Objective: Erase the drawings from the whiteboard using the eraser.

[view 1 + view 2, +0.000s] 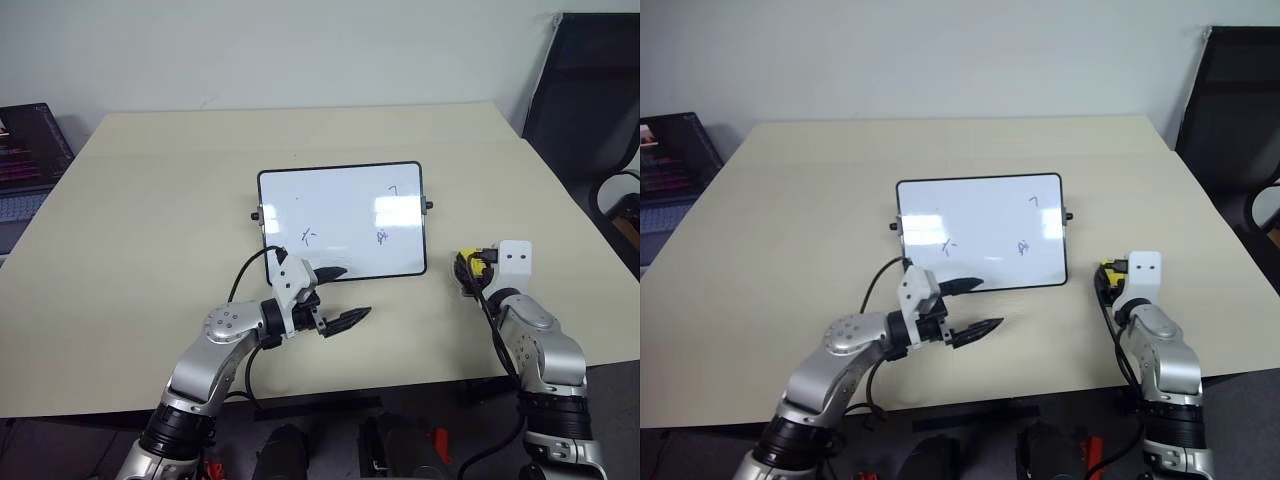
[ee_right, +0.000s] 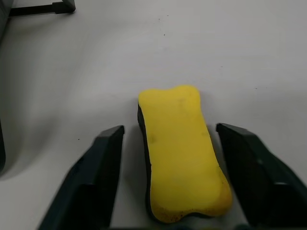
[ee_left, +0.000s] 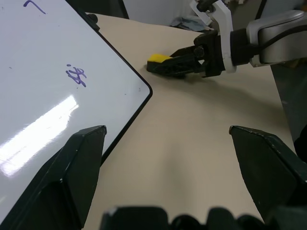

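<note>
Yellow eraser (image 2: pixel 180 151) lies on the table (image 1: pixel 150 200) at lower right of the head view, between the right gripper's (image 2: pixel 175 167) fingers, which stand apart, not yet clamped. Left gripper (image 1: pixel 340 297) hovers wide at the board's (image 1: pixel 340 215) lower edge. All three drawings (image 1: pixel 308 237) remain: wiping hasn't begun

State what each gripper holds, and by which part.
Nothing held. The right gripper straddles the eraser, jaws clear of its long sides; the left gripper is open.

The whiteboard (image 1: pixel 981 232) lies mid-table (image 1: pixel 790 220), three small dark drawings (image 1: pixel 1022 246) on it. The left hand (image 1: pixel 973 307) hovers spread just off the board's near edge. The right hand (image 1: pixel 1105 275), beside the eraser (image 1: pixel 1107 269), sits near the table's right edge.
</note>
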Motion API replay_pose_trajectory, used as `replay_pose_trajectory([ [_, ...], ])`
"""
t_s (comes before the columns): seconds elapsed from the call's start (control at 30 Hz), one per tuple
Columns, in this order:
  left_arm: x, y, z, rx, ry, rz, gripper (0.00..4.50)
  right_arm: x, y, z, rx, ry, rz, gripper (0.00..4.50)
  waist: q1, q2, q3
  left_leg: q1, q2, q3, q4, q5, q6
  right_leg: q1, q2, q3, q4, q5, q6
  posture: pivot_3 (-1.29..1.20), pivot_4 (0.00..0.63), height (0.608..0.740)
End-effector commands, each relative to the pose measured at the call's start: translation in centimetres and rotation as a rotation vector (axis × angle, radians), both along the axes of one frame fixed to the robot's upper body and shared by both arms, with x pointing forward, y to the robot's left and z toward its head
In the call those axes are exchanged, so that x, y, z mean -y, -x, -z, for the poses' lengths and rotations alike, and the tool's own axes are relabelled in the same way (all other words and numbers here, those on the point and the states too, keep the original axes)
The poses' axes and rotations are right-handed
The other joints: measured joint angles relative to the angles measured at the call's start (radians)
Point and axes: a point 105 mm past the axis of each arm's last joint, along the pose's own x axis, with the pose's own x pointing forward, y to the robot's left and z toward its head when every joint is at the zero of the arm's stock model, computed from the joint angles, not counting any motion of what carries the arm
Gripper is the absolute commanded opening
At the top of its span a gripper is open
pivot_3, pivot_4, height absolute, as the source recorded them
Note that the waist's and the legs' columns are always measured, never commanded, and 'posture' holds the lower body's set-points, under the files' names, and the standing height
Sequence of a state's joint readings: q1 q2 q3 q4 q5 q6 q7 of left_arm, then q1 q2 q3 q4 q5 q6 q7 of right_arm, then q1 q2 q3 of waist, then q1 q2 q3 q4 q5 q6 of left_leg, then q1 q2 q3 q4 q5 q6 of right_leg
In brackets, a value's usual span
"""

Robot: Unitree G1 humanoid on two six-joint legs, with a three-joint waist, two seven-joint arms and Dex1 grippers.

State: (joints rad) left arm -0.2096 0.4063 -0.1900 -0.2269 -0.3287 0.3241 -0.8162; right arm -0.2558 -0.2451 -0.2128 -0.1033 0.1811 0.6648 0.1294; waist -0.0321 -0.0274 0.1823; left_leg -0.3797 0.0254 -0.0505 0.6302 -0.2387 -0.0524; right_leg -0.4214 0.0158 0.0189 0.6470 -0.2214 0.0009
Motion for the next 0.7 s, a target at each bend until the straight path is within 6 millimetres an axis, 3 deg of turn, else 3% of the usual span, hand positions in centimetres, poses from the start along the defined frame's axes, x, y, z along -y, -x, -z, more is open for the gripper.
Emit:
replay_pose_trajectory([
  [0.03, 0.3, 0.0, -1.5, 0.057, 0.028, 0.002, 4.5, 0.4, -0.1, -0.8, 0.03, -0.009, 0.014, 1.79, 0.0, 0.0, 0.0, 0.0, 0.0, 0.0, 0.0, 0.0, 0.0, 0.0, 0.0, 0.0, 0.0, 0.0, 0.0, 0.0, 0.15, 0.74],
  [0.1, 0.3, -0.1, -1.5, 0.055, 0.032, -0.005, 4.5, 0.5, -0.2, -0.8, 0.029, -0.008, 0.019, 1.24, 0.0, 0.0, 0.0, 0.0, 0.0, 0.0, 0.0, 0.0, 0.0, 0.0, 0.0, 0.0, 0.0, 0.0, 0.0, 0.0, 0.15, 0.74],
  [0.47, 0.1, -0.4, -1.5, 0.06, 0.03, -0.022, 4.5, 0.7, -0.4, -1.1, 0.039, 0.005, 0.038, 1.22, 0.0, 0.0, 0.0, 0.0, 0.0, 0.0, 0.0, 0.0, 0.0, 0.0, 0.0, 0.0, 0.0, 0.0, 0.0, 0.0, 0.15, 0.74],
  [0.7, -0.9, -2.0, -1.5, 0.145, 0.012, -0.174, 4.5, -0.5, 0.2, -3.1, 0.171, 0.129, -0.06, 1.22, 0.0, 0.0, 0.0, 0.0, 0.0, 0.0, 0.0, 0.0, 0.0, 0.0, 0.0, 0.0, 0.0, 0.0, 0.0, 0.0, 0.15, 0.74],
])
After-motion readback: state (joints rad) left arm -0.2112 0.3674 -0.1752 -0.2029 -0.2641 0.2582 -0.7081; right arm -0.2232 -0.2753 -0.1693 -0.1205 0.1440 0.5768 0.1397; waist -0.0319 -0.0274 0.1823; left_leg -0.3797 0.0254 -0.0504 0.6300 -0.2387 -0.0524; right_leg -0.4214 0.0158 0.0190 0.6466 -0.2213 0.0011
